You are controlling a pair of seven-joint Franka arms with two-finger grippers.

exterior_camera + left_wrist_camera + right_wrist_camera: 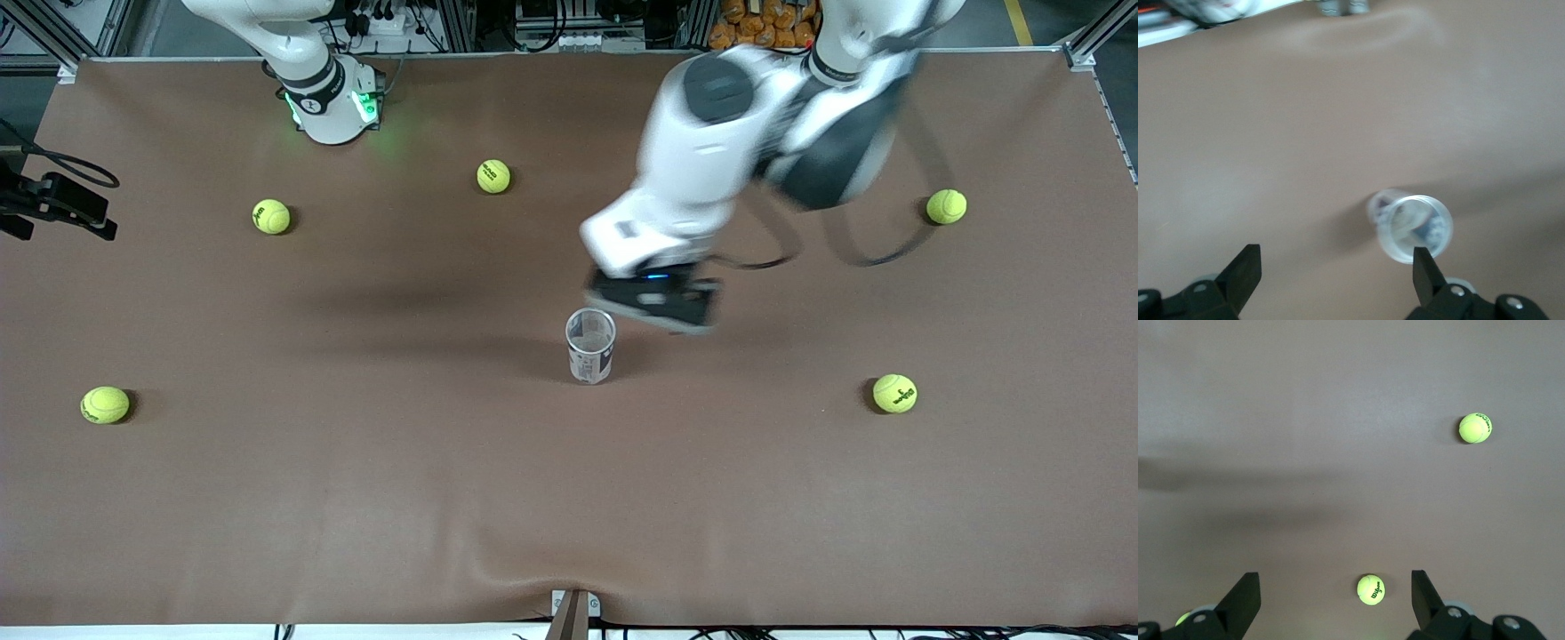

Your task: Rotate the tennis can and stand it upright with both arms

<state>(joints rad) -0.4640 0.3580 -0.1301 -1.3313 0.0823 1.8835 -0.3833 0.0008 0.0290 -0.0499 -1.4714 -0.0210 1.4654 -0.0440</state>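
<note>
The tennis can [590,347] stands upright near the middle of the table with its open silvery rim up. It also shows in the left wrist view [1413,229], just past one fingertip. My left gripper [656,302] hangs over the table beside the can, toward the left arm's end. It is open and empty [1337,263]. My right gripper [1333,579] is open and empty, high over bare table with tennis balls below. Its black fingers jut into the front view at the left edge; the right arm's base [331,98] shows there too.
Several yellow-green tennis balls lie scattered on the brown table: [493,176], [271,216], [105,404], [894,393], [946,206]. The right wrist view shows two of them whole [1475,427], [1371,589]. My black right gripper juts in at the right arm's end.
</note>
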